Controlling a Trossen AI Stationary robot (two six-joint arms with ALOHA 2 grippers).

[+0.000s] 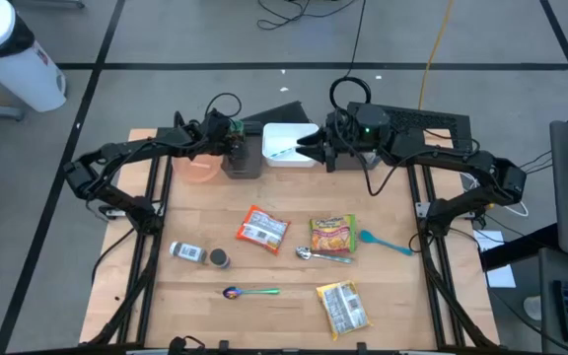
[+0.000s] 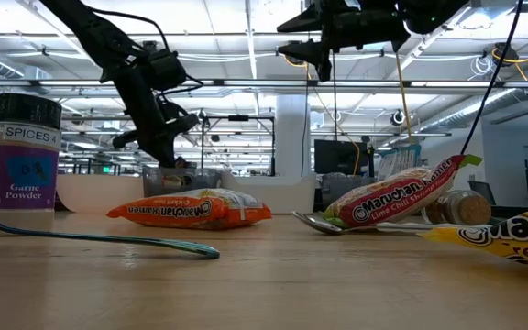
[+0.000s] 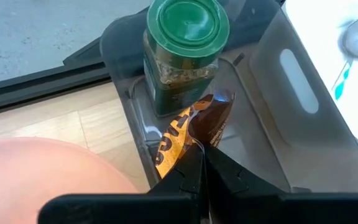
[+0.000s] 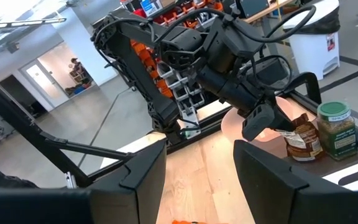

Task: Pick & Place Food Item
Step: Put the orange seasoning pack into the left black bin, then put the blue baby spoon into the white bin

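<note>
At the near edge of the surface [image 1: 205,306] lie a spoon [image 1: 250,292] and noodle packets [image 1: 342,308], untouched. Farther back, the left end effector [image 3: 201,163] is closed on a brown snack packet [image 3: 194,127], holding it inside the grey bin [image 3: 303,124] beside a green-lidded jar [image 3: 185,53]. Beyond, over the white container [image 1: 286,144], the right end effector [image 4: 199,158] hangs with its fingers spread apart, holding nothing.

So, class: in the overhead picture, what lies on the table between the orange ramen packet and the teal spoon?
The red-and-green ramen packet lies between the orange packet and the teal spoon, with a metal spoon just beside it; the high view shows this.
</note>
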